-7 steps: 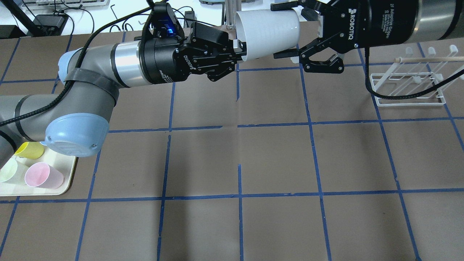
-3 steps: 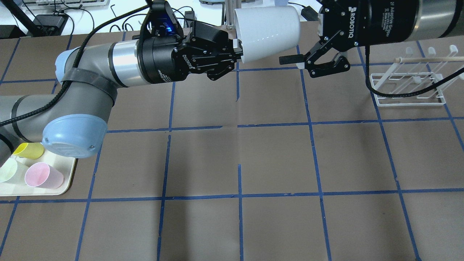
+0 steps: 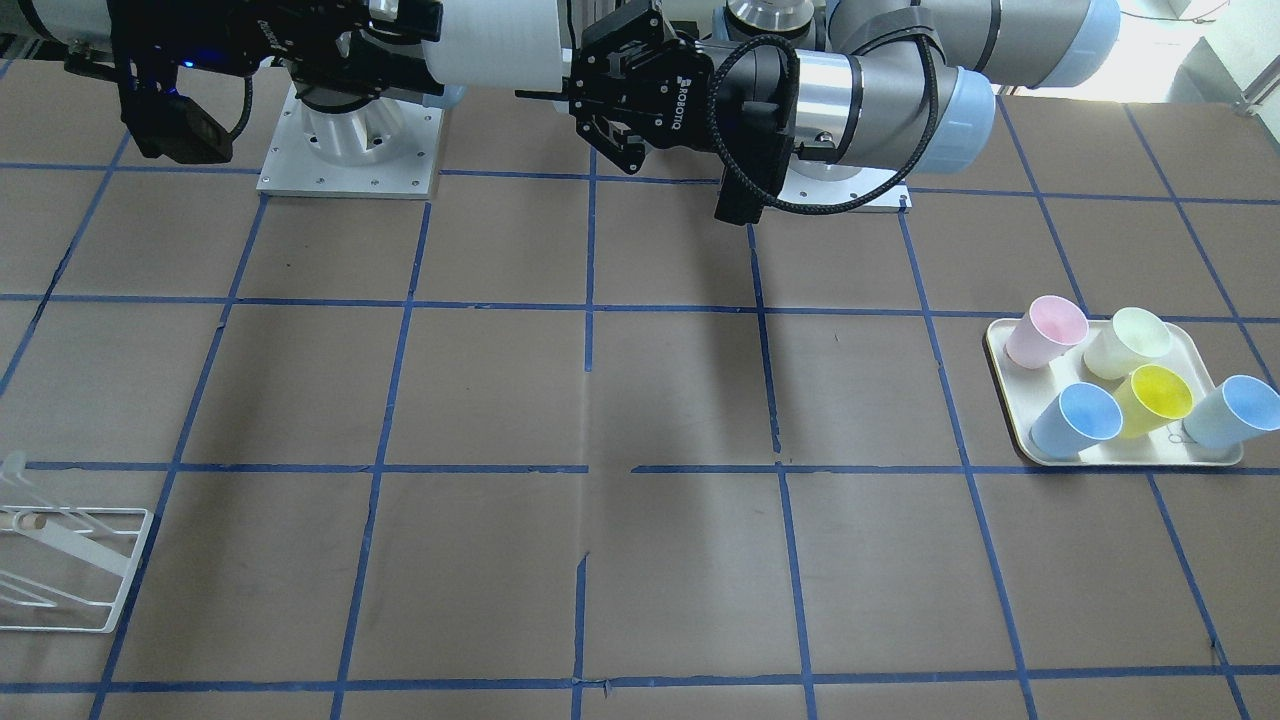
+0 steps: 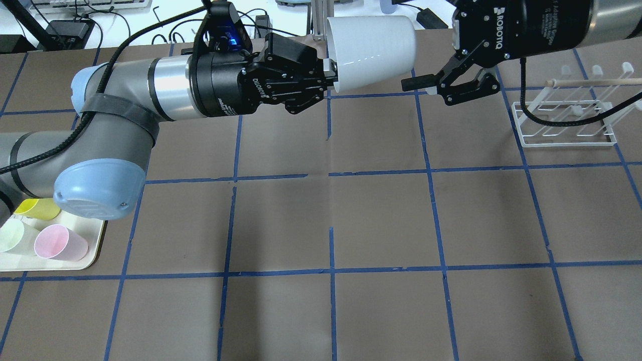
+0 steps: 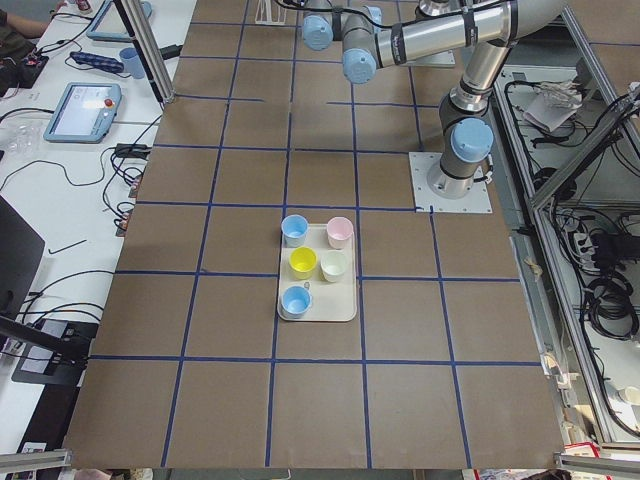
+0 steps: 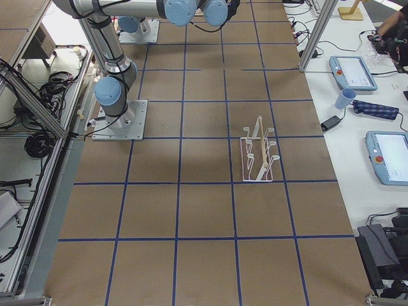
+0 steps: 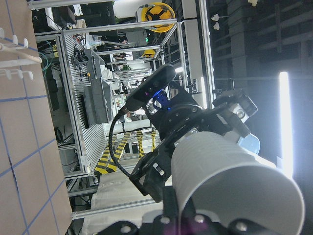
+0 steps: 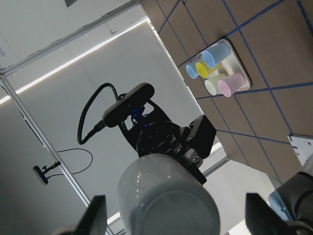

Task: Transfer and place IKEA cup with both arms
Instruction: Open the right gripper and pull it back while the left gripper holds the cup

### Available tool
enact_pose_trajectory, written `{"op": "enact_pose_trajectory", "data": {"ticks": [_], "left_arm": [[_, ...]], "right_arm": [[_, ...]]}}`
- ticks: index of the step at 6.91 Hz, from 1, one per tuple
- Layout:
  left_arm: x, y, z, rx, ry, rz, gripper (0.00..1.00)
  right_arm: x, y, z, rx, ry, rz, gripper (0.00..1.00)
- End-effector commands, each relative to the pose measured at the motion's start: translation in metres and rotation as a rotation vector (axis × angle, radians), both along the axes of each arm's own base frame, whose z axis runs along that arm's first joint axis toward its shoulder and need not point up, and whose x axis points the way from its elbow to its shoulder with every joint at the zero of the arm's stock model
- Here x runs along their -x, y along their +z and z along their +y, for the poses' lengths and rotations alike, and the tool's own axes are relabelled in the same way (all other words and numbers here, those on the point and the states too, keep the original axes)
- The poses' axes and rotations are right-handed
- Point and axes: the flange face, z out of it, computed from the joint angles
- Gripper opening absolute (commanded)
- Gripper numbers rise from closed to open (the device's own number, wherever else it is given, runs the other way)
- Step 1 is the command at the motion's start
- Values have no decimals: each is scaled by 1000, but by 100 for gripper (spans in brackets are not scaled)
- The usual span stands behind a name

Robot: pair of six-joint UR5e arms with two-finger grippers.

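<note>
The IKEA cup [image 4: 371,50] is a pale grey tumbler held on its side high above the table's far edge. My left gripper [image 4: 329,74] is shut on its rim and holds it from the left. My right gripper [image 8: 177,215] is open, with its fingers spread wide on either side of the cup's closed base and not touching it. In the overhead view only its lower finger [image 4: 415,81] shows, just beyond the base. The front-facing view shows the cup [image 3: 490,40] between the two black grippers. The left wrist view shows the cup [image 7: 230,186] close up.
A cream tray [image 3: 1130,460] with several pastel cups sits on the robot's left side of the table; the left arm's elbow [image 4: 100,190] is well clear of it. A white wire rack [image 4: 567,125] with a wooden rod stands at the far right.
My right gripper has opened wider and drawn back slightly to the right, still at the cup's base. The left arm and the cup have shifted only slightly.
</note>
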Motion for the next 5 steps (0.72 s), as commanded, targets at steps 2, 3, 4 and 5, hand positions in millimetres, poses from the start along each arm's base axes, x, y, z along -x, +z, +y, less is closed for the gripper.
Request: {"op": "enact_pose_trajectory", "data": {"ticks": [2,3,4,5], "left_arm": [[-31,-7,-2,-50,67,-275,0],[-46,-14,-5,-53,101,-387,0],[-73,-21,-10,-53,155,-538,0],[-94,-25,-8,-47,196,-721,0]], "right_arm": [[48,6,-10,92,20,169,100],[57,10,-12,169,74,334,100],[64,16,-16,213,84,483,100],[64,22,-12,267,108,578,100]]}}
